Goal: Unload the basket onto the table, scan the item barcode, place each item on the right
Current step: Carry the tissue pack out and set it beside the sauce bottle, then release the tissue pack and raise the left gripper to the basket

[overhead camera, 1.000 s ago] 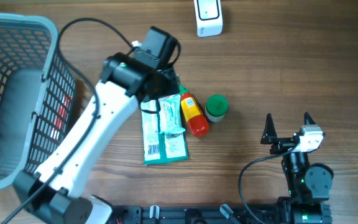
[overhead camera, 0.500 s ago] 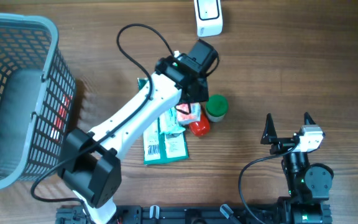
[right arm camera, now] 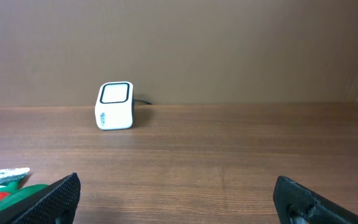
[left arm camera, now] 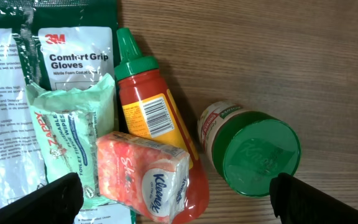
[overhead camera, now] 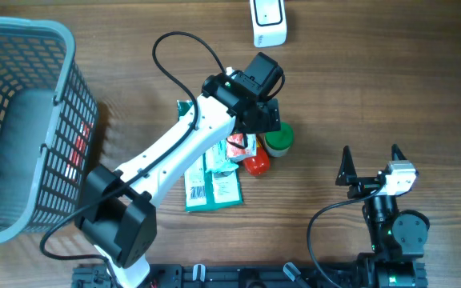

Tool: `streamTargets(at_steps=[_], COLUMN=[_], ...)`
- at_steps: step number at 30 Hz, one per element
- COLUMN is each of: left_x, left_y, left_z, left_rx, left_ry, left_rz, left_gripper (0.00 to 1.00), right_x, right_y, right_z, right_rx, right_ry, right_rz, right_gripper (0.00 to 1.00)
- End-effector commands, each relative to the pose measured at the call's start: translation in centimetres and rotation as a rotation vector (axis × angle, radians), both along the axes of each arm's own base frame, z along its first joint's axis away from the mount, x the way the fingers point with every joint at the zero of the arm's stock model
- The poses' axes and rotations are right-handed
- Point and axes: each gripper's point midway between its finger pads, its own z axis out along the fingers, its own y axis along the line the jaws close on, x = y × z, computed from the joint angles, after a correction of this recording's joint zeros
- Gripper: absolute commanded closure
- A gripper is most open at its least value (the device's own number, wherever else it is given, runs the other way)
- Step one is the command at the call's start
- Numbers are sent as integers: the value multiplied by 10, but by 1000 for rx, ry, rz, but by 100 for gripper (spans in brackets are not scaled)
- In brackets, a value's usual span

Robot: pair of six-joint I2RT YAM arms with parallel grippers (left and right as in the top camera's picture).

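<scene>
Left wrist view: my left gripper (left arm camera: 178,198) stands wide open and empty over the pink plastic-wrapped tissue pack (left arm camera: 143,179). Likely light, squashy, slick film: grip across its short sides.

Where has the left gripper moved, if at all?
Yes, rightward in the overhead view: the left gripper was left of the white barcode scanner, now it is in line below it.
</scene>
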Motion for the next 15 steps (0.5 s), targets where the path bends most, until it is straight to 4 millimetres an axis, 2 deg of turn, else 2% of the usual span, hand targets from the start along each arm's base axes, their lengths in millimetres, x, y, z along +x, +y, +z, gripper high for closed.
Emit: streamTargets(at_steps=[1, 4, 7, 10, 11, 15], left_x=[8, 12, 15, 13, 11, 9], left_y=[10, 26, 52, 75, 82, 102], left_z=[39, 75, 121, 163, 185, 236], left_rx=[-14, 6, 34, 54, 56, 70], left_ry=[-111, -233, -389, -529, -598, -776], left_rz=[20, 30, 97, 130, 108, 123], left_gripper=[0, 0, 0, 0, 0, 0], right_x=[0, 0, 0, 0, 0, 0], right_y=[1, 1, 1, 1, 1, 1], right_z=[0, 0, 0, 0, 0, 0], right_rx=[-9, -10, -9, -9, -9, -9], right_ry=[0, 0, 0, 0, 0, 0], right_rz=[2, 2, 2, 2, 2, 2], right_gripper=[0, 0, 0, 0, 0, 0])
